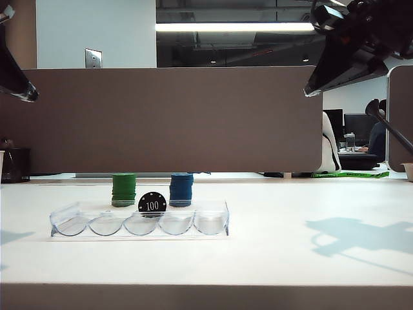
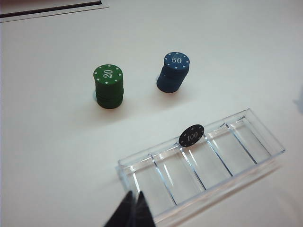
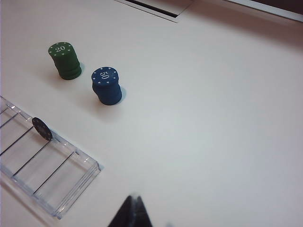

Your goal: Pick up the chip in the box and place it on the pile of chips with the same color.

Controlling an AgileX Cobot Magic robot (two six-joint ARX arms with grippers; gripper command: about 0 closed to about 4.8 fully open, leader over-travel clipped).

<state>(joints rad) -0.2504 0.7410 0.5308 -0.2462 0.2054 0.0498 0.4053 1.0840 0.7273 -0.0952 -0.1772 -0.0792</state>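
exterior view: chip [image 1: 152, 203] upright in middle slot of box [image 1: 213, 224] | left gripper [image 2: 132, 210] high at left, fingers together, empty | right gripper [image 3: 131, 213] high over table [image 3: 213, 118], pinched closed, empty

Left gripper [image 2: 133, 208] raised high at left, fingers together, right gripper [image 3: 134, 211] likewise at right

The right gripper's dark fingertips [image 3: 132, 213] meet above bare white table [image 3: 213, 123]; a black round chip [image 3: 42, 128] stands in the clear plastic tray [image 3: 57, 177].
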